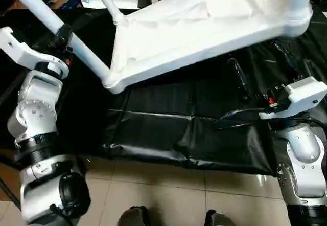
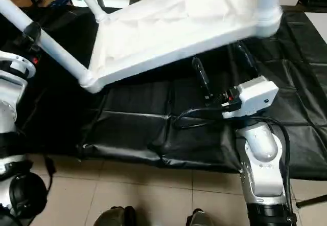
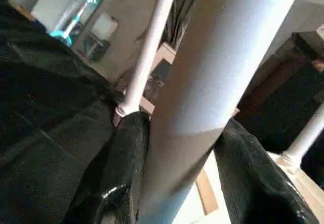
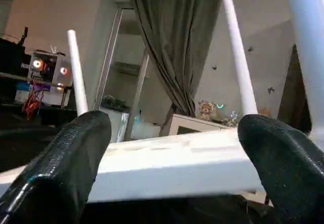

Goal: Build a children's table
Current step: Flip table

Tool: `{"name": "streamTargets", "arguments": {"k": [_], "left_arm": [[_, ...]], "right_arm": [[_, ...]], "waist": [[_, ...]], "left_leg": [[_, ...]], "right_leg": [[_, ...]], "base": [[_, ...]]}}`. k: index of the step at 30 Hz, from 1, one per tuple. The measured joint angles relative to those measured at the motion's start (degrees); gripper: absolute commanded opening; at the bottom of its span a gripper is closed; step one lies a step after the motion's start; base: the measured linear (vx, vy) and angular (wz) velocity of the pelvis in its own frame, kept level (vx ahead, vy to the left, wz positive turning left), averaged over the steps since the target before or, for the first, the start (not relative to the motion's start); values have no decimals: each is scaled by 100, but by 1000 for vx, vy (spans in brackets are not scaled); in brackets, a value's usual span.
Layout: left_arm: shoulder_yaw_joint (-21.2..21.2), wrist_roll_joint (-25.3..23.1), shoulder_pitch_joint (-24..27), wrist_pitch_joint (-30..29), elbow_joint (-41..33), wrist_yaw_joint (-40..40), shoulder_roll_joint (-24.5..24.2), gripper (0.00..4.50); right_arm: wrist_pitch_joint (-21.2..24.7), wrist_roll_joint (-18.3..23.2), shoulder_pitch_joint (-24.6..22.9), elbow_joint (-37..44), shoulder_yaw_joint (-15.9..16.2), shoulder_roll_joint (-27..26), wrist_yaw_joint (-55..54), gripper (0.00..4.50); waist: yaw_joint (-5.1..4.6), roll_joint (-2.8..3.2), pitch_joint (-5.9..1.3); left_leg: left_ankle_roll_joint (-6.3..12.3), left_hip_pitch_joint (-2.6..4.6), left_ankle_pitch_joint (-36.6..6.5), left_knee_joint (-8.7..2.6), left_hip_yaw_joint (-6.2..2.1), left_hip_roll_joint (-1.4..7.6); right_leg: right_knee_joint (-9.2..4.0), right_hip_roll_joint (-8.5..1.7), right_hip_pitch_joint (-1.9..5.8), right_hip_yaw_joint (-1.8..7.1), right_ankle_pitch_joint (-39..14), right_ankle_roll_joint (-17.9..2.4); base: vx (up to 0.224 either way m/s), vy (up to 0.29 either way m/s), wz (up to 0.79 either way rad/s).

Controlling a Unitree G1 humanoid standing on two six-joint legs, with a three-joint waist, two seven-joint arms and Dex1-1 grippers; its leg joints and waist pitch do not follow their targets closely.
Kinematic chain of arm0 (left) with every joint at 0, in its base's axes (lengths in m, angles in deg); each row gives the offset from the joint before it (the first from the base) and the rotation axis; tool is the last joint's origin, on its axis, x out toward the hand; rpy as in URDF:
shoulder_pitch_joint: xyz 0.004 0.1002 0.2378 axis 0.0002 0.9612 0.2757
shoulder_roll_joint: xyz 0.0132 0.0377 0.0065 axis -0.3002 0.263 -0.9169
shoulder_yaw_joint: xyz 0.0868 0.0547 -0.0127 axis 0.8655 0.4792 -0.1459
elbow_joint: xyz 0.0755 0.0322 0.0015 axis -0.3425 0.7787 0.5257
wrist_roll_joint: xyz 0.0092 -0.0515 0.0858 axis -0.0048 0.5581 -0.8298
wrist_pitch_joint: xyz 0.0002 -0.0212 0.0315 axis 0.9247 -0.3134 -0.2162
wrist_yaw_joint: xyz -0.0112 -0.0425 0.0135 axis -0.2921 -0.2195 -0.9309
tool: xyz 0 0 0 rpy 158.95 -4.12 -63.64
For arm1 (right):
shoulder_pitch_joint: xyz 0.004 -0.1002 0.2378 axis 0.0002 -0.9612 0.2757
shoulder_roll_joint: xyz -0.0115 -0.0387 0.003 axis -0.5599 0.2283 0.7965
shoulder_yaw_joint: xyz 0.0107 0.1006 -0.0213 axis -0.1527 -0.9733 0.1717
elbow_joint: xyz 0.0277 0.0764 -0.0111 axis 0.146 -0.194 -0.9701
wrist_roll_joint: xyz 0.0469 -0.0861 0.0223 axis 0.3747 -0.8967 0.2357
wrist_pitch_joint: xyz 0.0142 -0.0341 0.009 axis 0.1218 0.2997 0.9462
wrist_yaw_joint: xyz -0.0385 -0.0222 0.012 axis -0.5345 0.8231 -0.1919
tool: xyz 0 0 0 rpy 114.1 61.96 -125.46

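The left gripper (image 1: 64, 34), arm raised, pinches a white tube leg (image 1: 76, 47) that slants from the upper left down into the near corner socket (image 1: 113, 84). The children's table (image 2: 173, 26) lies upside down and tilted on the black-draped work table (image 2: 153, 118), its long axis running left to right. The right gripper (image 2: 222, 67), fingers spread wide, reaches level under the tabletop's edge.

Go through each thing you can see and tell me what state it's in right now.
Tabletop: upside down, tilted, legs fitted in corner sockets.
Near-left leg: socketed, gripped by left tool.
Right tool: wide open, empty, at the tabletop's edge.
Black cover: draped, wrinkled.
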Motion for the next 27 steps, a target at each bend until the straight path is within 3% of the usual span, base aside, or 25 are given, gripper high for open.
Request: {"name": "streamTargets", "arguments": {"k": [8, 14, 18, 23, 27], "left_arm": [[-338, 886, 243, -653, -44, 216, 580, 179], [-452, 1458, 480, -1147, 89, 548, 1056, 179], [-315, 1491, 687, -1362, 67, 628, 1217, 178], [23, 1364, 924, -1418, -20, 584, 1236, 172], [411, 1147, 1086, -1295, -262, 385, 1161, 172]], "right_arm": [[9, -10, 1, 2, 3, 26, 49, 450], [16, -17, 2, 2, 11, 51, 62, 450], [21, -22, 5, 9, 25, 57, 66, 450], [131, -126, 56, 10, 52, 77, 24, 450], [1050, -244, 645, -33, 50, 45, -317, 450]], "waist": [[-6, 9, -38], [-99, -84, -32], [-189, -118, -33], [-209, -176, -36], [-192, -187, -37]], "left_leg": [[2, 1, 0, -6, -6, -26], [2, -30, 0, -6, -24, -27], [2, -73, 0, -6, -31, -26], [2, -83, 0, -10, -42, -21], [4, -85, 2, -10, -42, -21]], "right_leg": [[1, -1, 33, 27, -46, 74], [-7, 3, 22, 19, -55, 91], [-13, 5, 5, 14, -59, 101], [-11, 9, 6, 2, -57, 106], [-12, 8, 15, 3, -53, 98]], "base": [[0, 0, 0], [0, 0, 0], [0, 0, 0], [0, 0, 0], [0, 0, 0]]}}
